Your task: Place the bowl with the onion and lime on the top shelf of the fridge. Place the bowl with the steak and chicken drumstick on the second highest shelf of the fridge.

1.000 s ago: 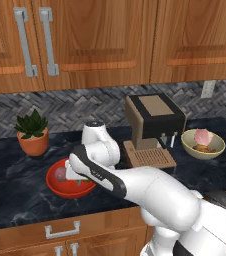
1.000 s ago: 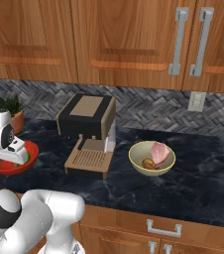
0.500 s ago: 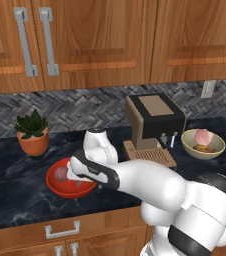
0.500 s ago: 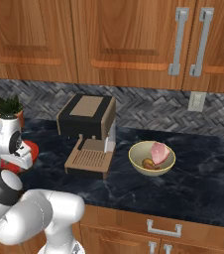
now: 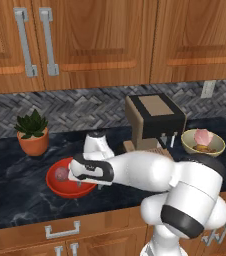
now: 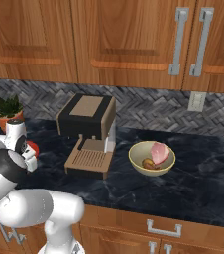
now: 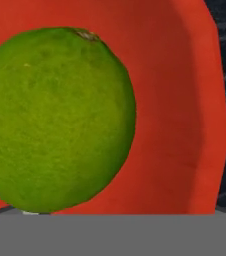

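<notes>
Arm lowered further into red bowl (image 5: 67,184) on counter (image 5: 15,200); lime (image 7: 55,117) directly ahead of jaws, whose state cannot be told. Risk: descent strikes lime, tips bowl.

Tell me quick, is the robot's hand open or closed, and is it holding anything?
Gripper: cannot tell if the jaws are open or closed. It is low over the red bowl, very close to the lime.
</notes>
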